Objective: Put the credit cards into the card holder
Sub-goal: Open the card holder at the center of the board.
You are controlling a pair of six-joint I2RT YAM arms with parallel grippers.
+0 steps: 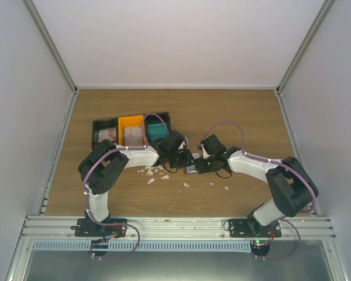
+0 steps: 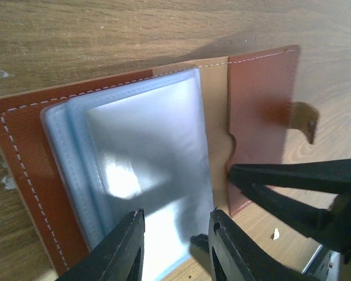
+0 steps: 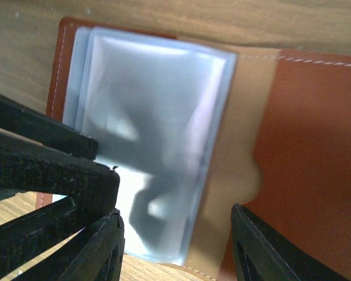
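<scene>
Holder (image 2: 258, 105) open and flat on table (image 1: 240, 111), pockets (image 2: 146, 158) up, between left gripper (image 2: 175, 221) with fingers apart at pockets' edge and right gripper (image 3: 175, 212) with fingers also apart over pockets; cards (image 1: 158, 130) in bins (image 1: 130, 119) behind.

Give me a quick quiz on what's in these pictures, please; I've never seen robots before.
1. True or false: the card holder lies folded shut.
2. What colour is the middle bin compartment? A orange, B green, C white.
3. Fill in: seen from above, the teal cards sit in the ___ end compartment.
Key: 1 false, the card holder lies open; 2 A; 3 right.
</scene>
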